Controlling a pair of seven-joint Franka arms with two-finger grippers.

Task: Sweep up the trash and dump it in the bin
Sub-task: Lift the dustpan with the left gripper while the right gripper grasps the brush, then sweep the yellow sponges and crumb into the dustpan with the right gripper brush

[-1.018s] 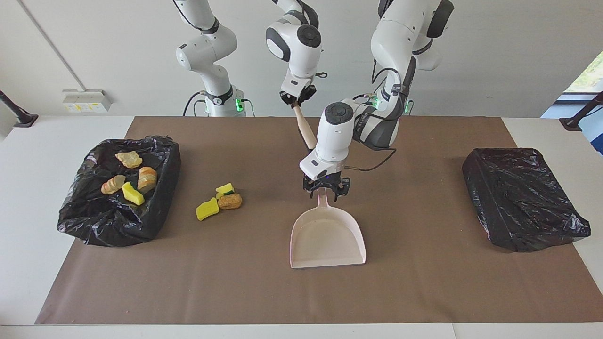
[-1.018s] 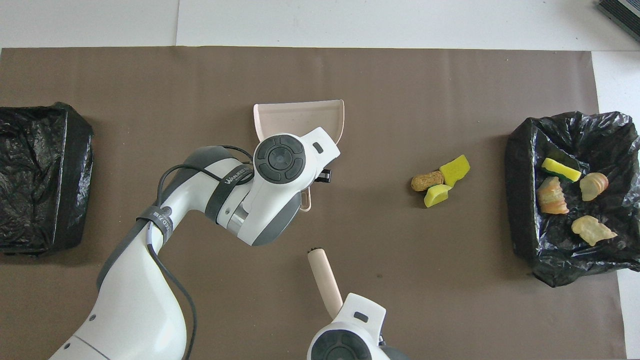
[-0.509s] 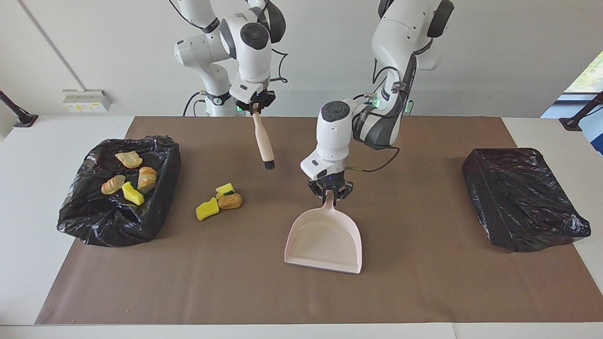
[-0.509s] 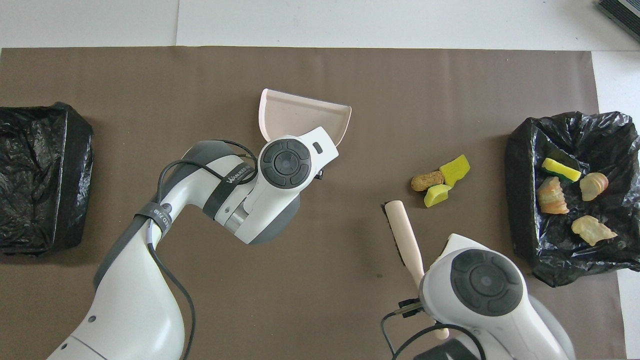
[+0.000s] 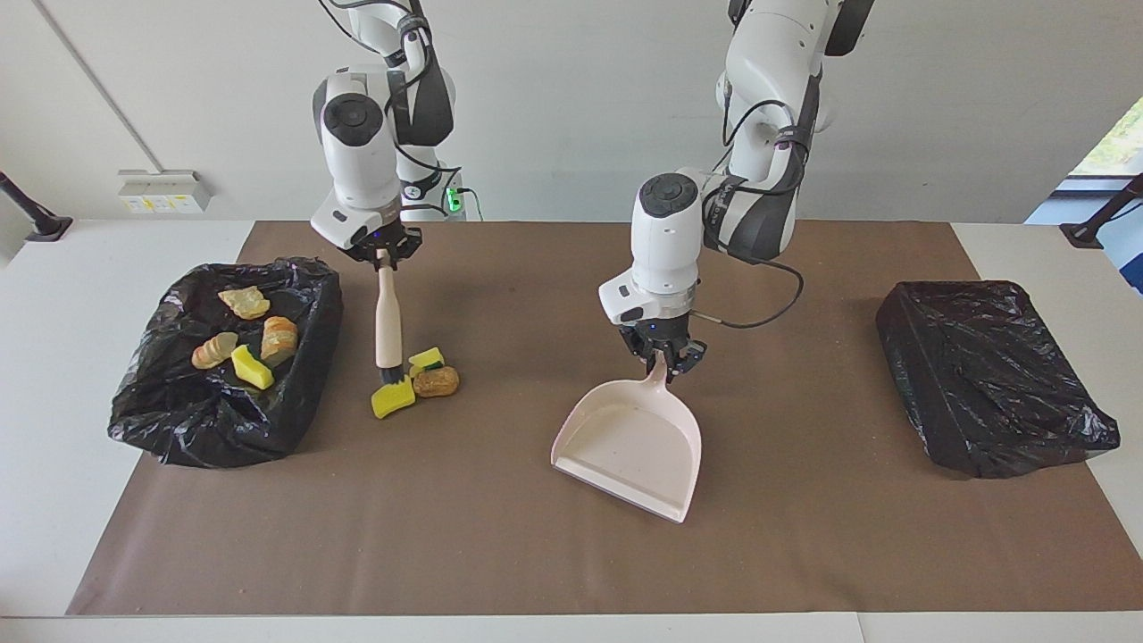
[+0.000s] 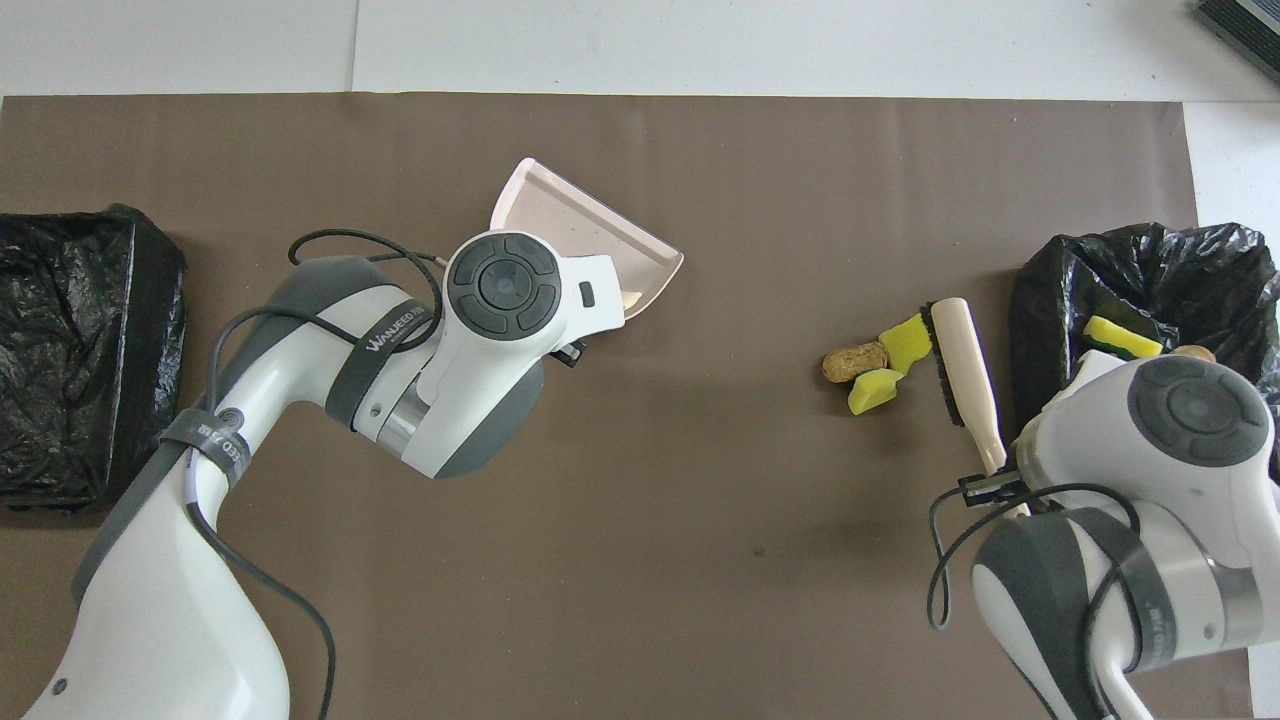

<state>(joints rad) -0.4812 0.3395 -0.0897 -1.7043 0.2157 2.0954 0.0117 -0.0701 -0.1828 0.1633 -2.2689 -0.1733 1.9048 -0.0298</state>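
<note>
I have the right gripper (image 5: 382,256) clamped on the brush (image 5: 387,321) handle near the robots' edge of the mat, just beside the bin (image 5: 170,420) at the right arm's end. The brush reaches out at a low slant, its bristles down at the loose trash (image 5: 416,380): three pieces bunched on the mat beside that bin, with the bristles at the yellow sponge (image 6: 905,342) on the bin side of the clump. Four more pieces (image 5: 243,335) already lie in the bin.

Out toward mid-table, my left gripper (image 5: 661,362) pinches the dustpan (image 5: 629,446) handle, the pan tilted and its mouth angled away from the robots, well apart from the trash.

To do this sweep well, I judge the pan must come first: swing its lip round to face the clump and lay it flat on the mat close by, so nothing slips under. Then I'd stroke from the bin side toward the pan, low and short, since light sponge could roll or scatter.

The second bin (image 5: 991,375) sits at the left arm's end.
</note>
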